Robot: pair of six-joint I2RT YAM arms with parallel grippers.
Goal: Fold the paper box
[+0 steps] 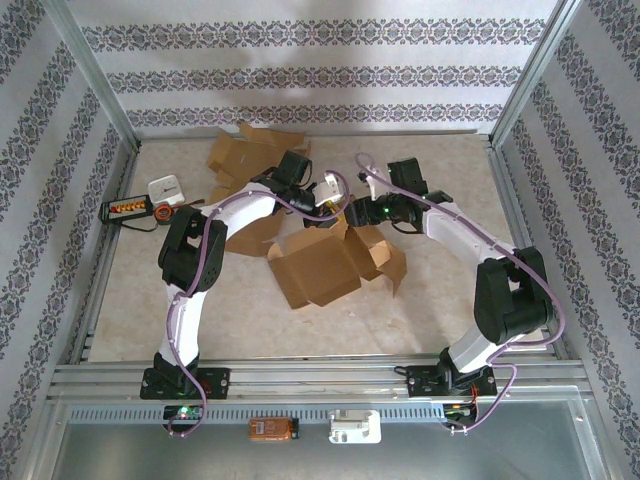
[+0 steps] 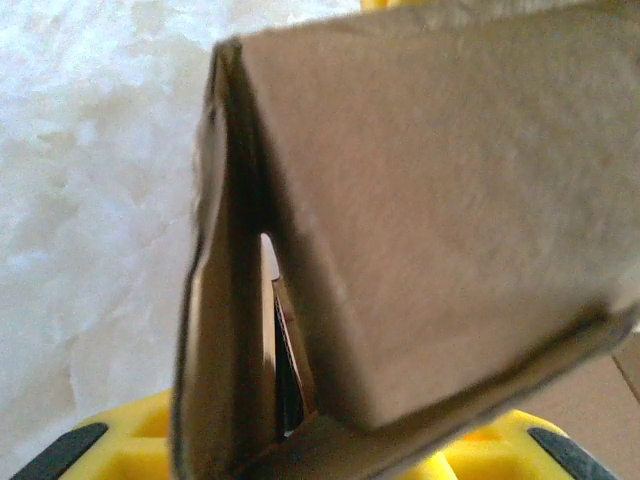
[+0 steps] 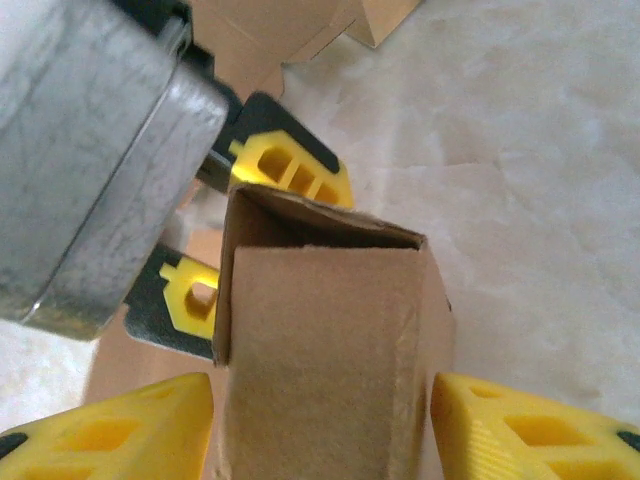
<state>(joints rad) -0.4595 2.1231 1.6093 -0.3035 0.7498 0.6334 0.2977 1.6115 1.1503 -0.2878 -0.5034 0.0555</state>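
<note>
One brown, open-flapped paper box (image 1: 318, 270)

Near strip of worktop (image 1: 330, 330) between the arm bases lies bare; right rear corner too. Centre blocked by open box (image 1: 315, 270), left pincer (image 3: 245, 235) and right pincer (image 3: 320, 400) crowding one flap. Left rear obstructed by cardboard pile (image 1: 245, 155), white gadget (image 1: 165, 188) and black bar (image 1: 128, 208).

In the left wrist view the box (image 2: 450, 220) is a blur, cut off at the top and right edges, and it hides most of the left fingers (image 2: 120, 445) along the bottom. In the right wrist view the bottom edge cuts the box and the right fingers (image 3: 110, 430); whether they press it cannot be told.
</note>
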